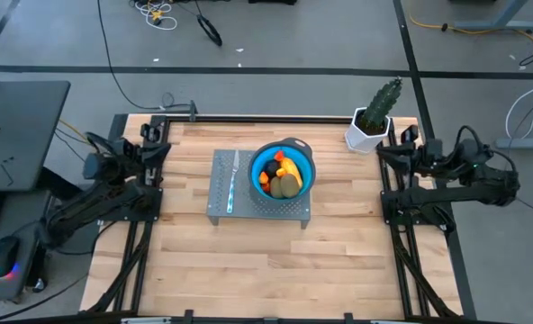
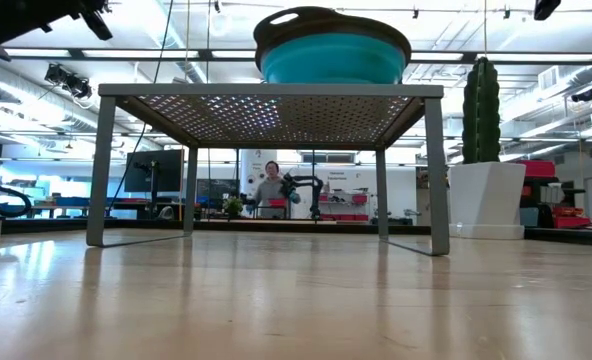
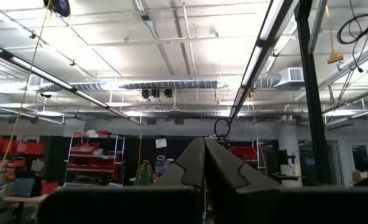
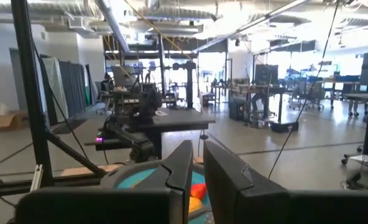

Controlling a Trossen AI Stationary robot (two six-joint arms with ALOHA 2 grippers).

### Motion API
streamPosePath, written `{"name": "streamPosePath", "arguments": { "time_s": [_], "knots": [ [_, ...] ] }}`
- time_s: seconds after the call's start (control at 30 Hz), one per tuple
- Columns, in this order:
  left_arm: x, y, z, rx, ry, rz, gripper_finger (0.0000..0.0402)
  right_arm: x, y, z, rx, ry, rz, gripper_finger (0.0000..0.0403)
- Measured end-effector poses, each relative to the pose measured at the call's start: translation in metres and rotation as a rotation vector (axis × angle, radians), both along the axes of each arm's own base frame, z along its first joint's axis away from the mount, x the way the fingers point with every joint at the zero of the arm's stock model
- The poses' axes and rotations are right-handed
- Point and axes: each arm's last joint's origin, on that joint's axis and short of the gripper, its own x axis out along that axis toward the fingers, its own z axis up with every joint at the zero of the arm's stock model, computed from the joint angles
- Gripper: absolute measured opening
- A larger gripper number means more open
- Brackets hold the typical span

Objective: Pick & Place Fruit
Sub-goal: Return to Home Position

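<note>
The fruit (image 1: pixel 280 174), several small toy pieces in orange, yellow, olive-brown and dark colours, lies piled inside a round blue bowl (image 1: pixel 308 162). The bowl stands on a perforated grey metal stand (image 1: pixel 248 209) at the table's middle, toward the far edge. In the right wrist view the bowl (image 4: pixel 131 178) and an orange piece of fruit (image 4: pixel 198 190) show past the fingers. My left gripper (image 1: pixel 156 147) is drawn back at the table's left edge, shut and pointing upward. My right gripper (image 1: pixel 388 155) is drawn back at the right edge, shut, facing the bowl.
A slim knife with a light blue handle (image 1: pixel 233 186) lies on the stand left of the bowl. A potted cactus (image 1: pixel 375 115) stands at the table's far right corner. A person (image 2: pixel 271 186) is far off in the room behind.
</note>
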Motion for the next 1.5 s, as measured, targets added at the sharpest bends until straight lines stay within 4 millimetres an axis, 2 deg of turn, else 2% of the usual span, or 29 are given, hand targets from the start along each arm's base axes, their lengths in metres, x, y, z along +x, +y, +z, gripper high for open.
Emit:
{"name": "streamPosePath", "arguments": {
  "time_s": [0.2, 0.4, 0.57, 0.77, 0.87, 1.03, 1.2, 1.37, 1.5],
  "knots": [
    [-0.014, -0.008, -0.002, -0.038, -0.028, -0.018, 0.0008, -0.023, -0.001, 0.0, -0.004, -0.078, -0.004, 0.0046],
    [-0.012, -0.008, -0.003, -0.081, 0.005, -0.064, 0.0016, -0.044, -0.001, -0.008, 0.002, -0.1, -0.005, 0.0046],
    [-0.012, -0.007, -0.005, -0.087, 0.02, -0.049, 0.0005, -0.043, -0.001, -0.015, 0.002, -0.037, -0.001, 0.0046],
    [-0.011, -0.007, -0.006, -0.085, 0.032, -0.049, 0.0018, -0.03, -0.002, -0.029, -0.012, -0.015, -0.055, 0.0046],
    [-0.01, -0.005, -0.008, -0.07, 0.066, -0.021, 0.0014, -0.017, -0.003, -0.042, -0.017, 0.001, -0.084, 0.0046],
    [-0.005, -0.002, -0.018, -0.075, 0.174, 0.003, 0.0005, -0.003, -0.003, -0.058, -0.016, -0.003, -0.091, 0.0046],
    [-0.002, 0.0, -0.026, -0.107, 0.261, 0.016, 0.0018, 0.011, -0.002, -0.077, -0.007, 0.011, -0.081, 0.0046],
    [0.003, 0.003, -0.04, -0.136, 0.325, 0.016, 0.0014, 0.026, -0.003, -0.104, -0.002, 0.012, -0.119, 0.0046],
    [0.01, 0.008, -0.063, -0.163, 0.364, 0.006, 0.0005, 0.037, -0.003, -0.128, -0.004, -0.015, -0.153, 0.0046]
  ]
}}
